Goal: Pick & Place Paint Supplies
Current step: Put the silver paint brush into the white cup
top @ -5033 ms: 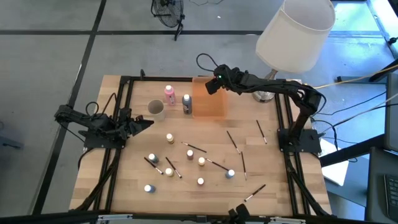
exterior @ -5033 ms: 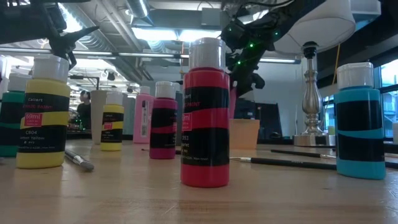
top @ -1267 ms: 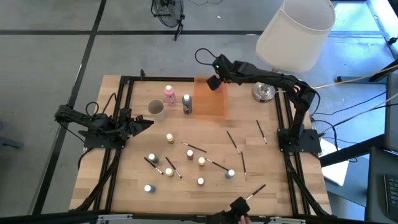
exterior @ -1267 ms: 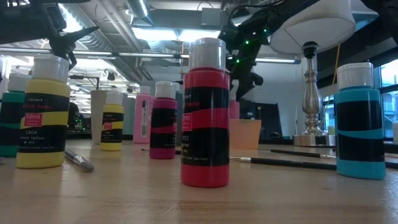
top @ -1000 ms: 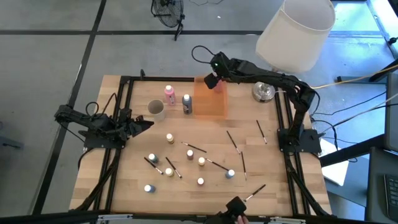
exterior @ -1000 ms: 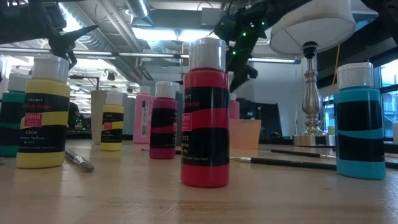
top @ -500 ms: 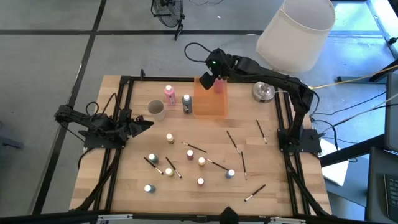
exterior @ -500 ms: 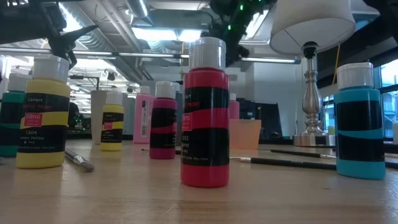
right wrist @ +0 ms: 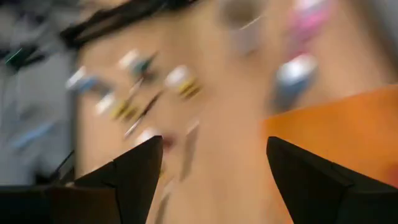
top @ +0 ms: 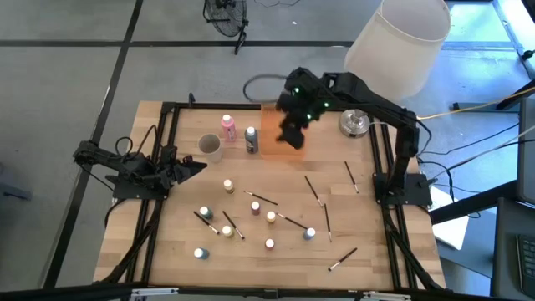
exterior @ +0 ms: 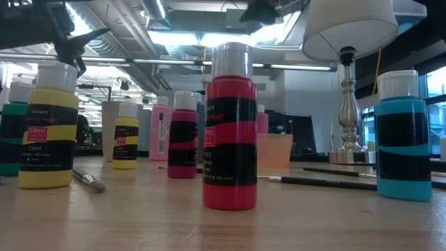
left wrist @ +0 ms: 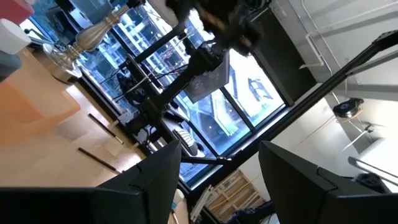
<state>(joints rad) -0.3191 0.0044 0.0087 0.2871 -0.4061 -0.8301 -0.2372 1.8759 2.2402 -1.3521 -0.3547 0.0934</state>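
Robotics lab or workshop, industrial building. Wooden table (top: 180, 251) sitting on grey concrete floor (top: 67, 75), black metal frame (top: 167, 107) running along tabletop edges, two arms bolted at left and right edges. Cables (top: 485, 100) trailing past right edge. Exposed ceiling ducts (exterior: 125, 28) and strip lights (exterior: 181, 36) showing overhead in low view. Tall grid windows (left wrist: 155, 68) looking out on other buildings. Floor fan (top: 224, 15) standing beyond far edge. Person standing far back, small, unclear.

R gripper (top: 292, 134) swung from far edge of orange bin (top: 280, 144) to above bin's mid, upper centre of high view; blurred mid-move, jaws wide, nothing held. In low view, lifted almost out of frame top. Pink bottle (exterior: 262, 123) now visible in bin.
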